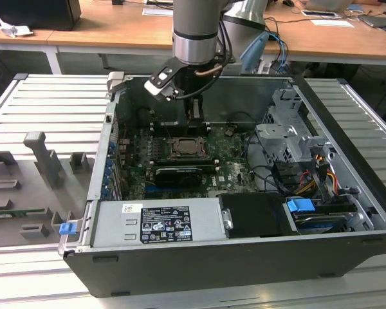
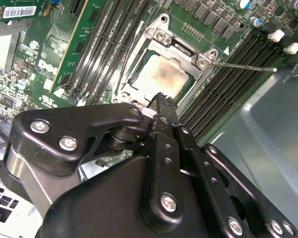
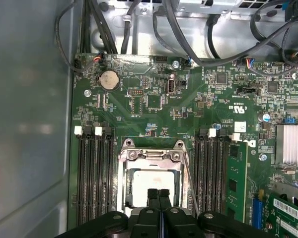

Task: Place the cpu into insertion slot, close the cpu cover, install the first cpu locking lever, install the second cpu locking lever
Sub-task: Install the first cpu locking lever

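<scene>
Above the insertion slot (image 3: 128, 186), tool (image 3: 158, 193) pinched shut, cpu (image 3: 144, 183) flat, metal top upward

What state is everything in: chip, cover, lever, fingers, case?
Small flat square silver-grey cpu: seated in place.
Thin square silvery metal cpu cover: lowered over the cpu.
Thin wire locking lever: angled outward, looks unlatched.
Black gripper: fingers shut, just above the cpu.
Black computer case: open, side panel off.

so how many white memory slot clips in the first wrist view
4 white clips: two on one side of the cpu, two on the other. More may hide behind the gripper.
</scene>
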